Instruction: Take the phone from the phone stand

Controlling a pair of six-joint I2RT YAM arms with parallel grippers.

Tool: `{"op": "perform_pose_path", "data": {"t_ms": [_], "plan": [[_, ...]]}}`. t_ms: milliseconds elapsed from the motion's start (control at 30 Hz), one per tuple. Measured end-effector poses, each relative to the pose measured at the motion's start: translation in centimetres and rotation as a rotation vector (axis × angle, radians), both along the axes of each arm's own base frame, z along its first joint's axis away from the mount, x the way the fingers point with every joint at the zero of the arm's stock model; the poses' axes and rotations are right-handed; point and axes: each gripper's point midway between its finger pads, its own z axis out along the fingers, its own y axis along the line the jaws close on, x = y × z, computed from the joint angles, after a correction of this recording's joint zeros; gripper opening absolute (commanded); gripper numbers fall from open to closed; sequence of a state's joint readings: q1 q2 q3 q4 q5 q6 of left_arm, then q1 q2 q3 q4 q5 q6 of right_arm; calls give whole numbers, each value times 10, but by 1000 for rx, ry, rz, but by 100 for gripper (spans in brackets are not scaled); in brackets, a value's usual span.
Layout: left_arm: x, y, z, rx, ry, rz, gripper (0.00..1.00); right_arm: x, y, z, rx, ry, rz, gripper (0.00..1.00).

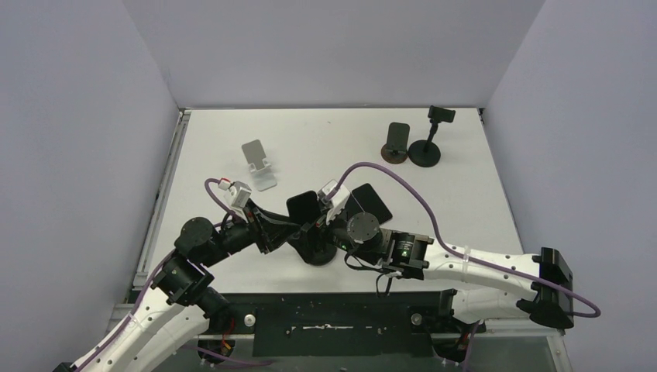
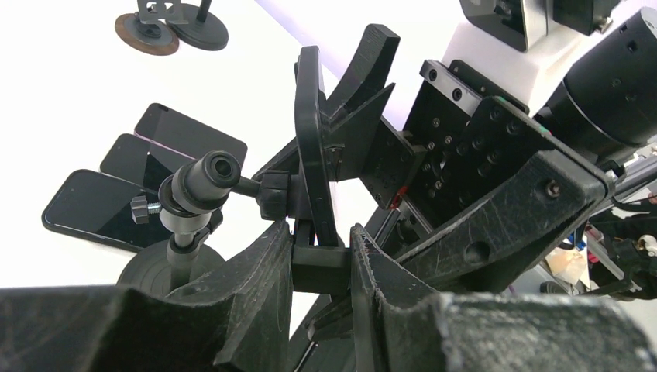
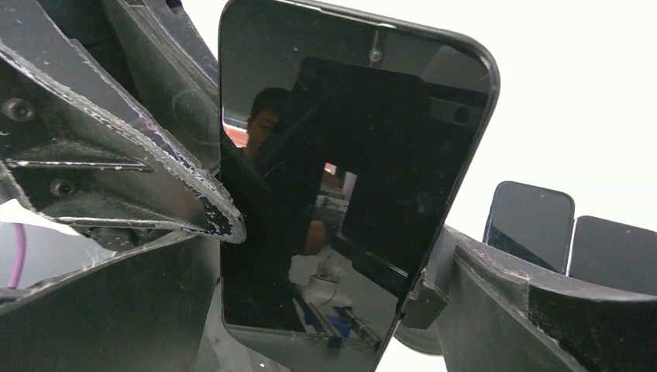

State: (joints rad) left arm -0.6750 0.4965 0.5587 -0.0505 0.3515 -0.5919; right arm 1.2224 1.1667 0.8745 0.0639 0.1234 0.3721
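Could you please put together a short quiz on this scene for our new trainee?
1. True or false: the phone is already off the phone stand.
2. The left pincer is shut on: A) the phone stand, B) the phone, C) nothing.
3. How does the right pincer stand relative to the phone?
Key: 1 false, the phone sits in the stand's cradle; 2 A; 3 open, one side on each edge of the phone.
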Motion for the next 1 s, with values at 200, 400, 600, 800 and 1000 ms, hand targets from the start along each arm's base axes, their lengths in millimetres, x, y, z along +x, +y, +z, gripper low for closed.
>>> {"op": "perform_pose_path", "data": {"t_ms": [200, 400, 600, 800, 1000], "plan": [[1, 1, 0, 6, 9, 12, 0, -2, 0, -7, -45, -17, -37, 94], [2, 3, -1, 10, 17, 25, 0, -9, -1, -12, -63, -11, -74, 75], [1, 3, -1, 12, 20, 23, 9, -9, -2, -13, -61, -3, -106, 35], [-2, 4, 3, -5, 17, 13, 56, -10, -3, -16, -79, -10, -107, 12], [-17, 5, 15, -43, -7, -40, 60, -11, -4, -21, -99, -9, -99, 6]]}}
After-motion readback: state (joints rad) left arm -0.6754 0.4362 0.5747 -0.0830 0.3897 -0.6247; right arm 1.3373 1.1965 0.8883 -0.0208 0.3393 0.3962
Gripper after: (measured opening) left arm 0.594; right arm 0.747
